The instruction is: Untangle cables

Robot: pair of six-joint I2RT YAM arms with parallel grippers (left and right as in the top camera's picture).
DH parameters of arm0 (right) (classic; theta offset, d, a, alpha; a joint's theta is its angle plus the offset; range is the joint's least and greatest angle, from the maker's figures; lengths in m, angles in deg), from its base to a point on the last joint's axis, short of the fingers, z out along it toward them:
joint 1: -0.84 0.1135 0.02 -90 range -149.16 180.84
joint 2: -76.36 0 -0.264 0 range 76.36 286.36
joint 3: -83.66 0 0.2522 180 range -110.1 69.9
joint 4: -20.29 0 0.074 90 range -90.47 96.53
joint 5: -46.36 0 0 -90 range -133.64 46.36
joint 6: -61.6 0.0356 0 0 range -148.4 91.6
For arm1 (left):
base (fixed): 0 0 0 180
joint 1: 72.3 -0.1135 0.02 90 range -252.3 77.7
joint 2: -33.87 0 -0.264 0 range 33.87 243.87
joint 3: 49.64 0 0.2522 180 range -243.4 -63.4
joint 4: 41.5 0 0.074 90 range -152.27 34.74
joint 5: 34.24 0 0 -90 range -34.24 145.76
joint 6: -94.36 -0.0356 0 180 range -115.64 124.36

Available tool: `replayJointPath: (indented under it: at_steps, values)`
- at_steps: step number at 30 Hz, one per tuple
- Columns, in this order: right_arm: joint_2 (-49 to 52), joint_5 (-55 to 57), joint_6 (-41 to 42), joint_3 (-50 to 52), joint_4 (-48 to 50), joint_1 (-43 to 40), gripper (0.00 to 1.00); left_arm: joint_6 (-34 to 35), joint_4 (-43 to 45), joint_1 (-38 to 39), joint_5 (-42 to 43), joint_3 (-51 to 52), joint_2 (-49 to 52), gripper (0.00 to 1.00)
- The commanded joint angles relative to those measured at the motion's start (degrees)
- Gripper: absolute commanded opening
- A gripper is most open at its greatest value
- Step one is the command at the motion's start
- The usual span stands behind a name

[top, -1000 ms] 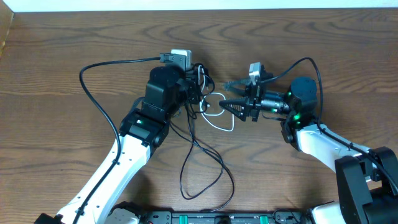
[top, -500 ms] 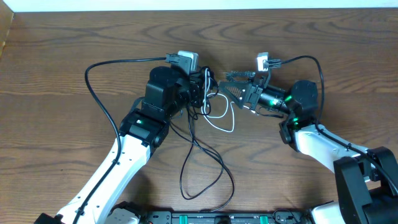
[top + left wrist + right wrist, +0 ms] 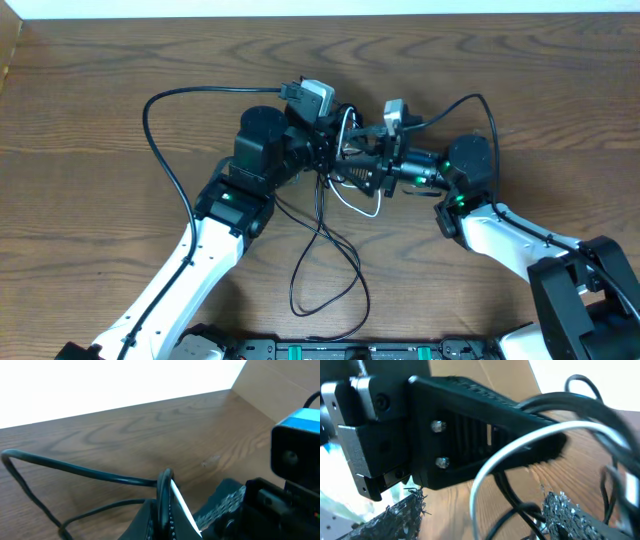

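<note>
**Both arms meet nose to nose over the tangle at mid-counter**

From overhead I see my left arm coming in from the lower left. Its white link climbs diagonally and the black wrist turns so that the left end effector (image 3: pixel 328 152) points right. My right arm comes in from the lower right, bends sharply at its upper joint and lies nearly level. The right end effector (image 3: pixel 352 168) points left, straight at the other one. The two tips sit just beside each other, and I cannot tell whether they touch.

The cables (image 3: pixel 322 235) are bunched between the two tips. From there, black strands trail down toward the near edge of the counter (image 3: pixel 100 60) in a long loop. The white cable (image 3: pixel 358 208) sags in a short curve just below the right end effector.

In the left wrist view, a black strand and a white one (image 3: pixel 165 495) rise upright out of the left end effector's closed fingers, so I read it as clamped on the cables.

In the right wrist view, my own textured pads (image 3: pixel 402 515) stand well apart at the bottom corners, so that end effector is spread wide and holds nothing. The white cable (image 3: pixel 485 470) arcs across one dark finger of the left end effector, which fills the middle of the view.
</note>
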Motion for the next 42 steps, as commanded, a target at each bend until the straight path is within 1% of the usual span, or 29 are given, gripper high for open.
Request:
replayJointPath:
  at_steps: [1,4,5,6,7,8,9,10,16,18,22,26,30,34,42]
  values:
    - [-0.13,-0.87,-6.34,-0.09,0.02,1.68,0.72,-0.96,0.52,0.61,0.94,-1.46,-0.48,0.08]
    - [-0.13,-0.74,-7.50,-0.09,0.00,2.01,0.55,-0.96,0.50,0.59,0.94,-1.46,-0.48,0.08]
    - [-0.13,-0.70,-7.50,-0.09,0.00,2.01,0.46,-0.96,0.52,0.59,0.92,-1.46,-0.48,0.08]
    - [-0.13,-0.70,-7.52,-0.09,0.00,2.01,0.32,-0.96,0.50,0.59,0.92,-1.46,-0.48,0.08]
    - [-0.13,-0.70,-7.50,-0.09,-0.02,2.01,0.22,-0.96,0.50,0.59,0.92,-1.46,-0.48,0.08]
    - [-0.13,-0.70,-7.50,-0.09,-0.02,2.01,0.15,-0.96,0.50,0.59,0.92,-1.46,-0.48,0.08]
    - [-0.13,-0.70,-7.50,-0.09,-0.02,2.01,0.02,-0.96,0.50,0.59,0.92,-1.46,-0.48,0.08]
    - [-0.13,-0.70,-7.50,-0.09,-0.02,2.01,0.01,-0.96,0.50,0.59,0.92,-1.46,-0.48,0.08]
    - [-0.13,-0.96,-7.48,-0.09,0.04,1.95,0.01,-1.03,0.24,0.52,-0.09,-1.46,-0.48,0.08]
    - [-0.13,-2.27,-7.48,-0.09,0.70,1.88,0.01,-1.01,-0.68,0.48,-3.43,-1.46,-0.48,0.08]
    - [-0.13,-8.79,-6.75,-0.09,6.54,1.09,0.01,-0.98,-4.13,0.44,-13.64,-1.46,-0.48,0.07]
    - [-0.13,-11.91,-0.48,-0.09,13.90,-0.28,0.01,-0.98,-8.13,0.44,-18.67,-1.46,-0.48,0.08]
    - [-0.13,-12.11,3.82,-0.09,16.35,-1.53,0.01,-0.98,-10.47,0.44,-18.64,-1.46,-0.48,0.08]
    - [-0.13,-12.46,7.54,-0.09,16.22,-3.80,0.01,-0.98,-12.52,0.44,-18.67,-1.46,-0.48,0.08]
    - [-0.13,-17.31,13.86,-0.07,16.09,-9.51,0.01,-1.01,-13.84,0.44,-18.88,-1.46,-0.48,0.08]
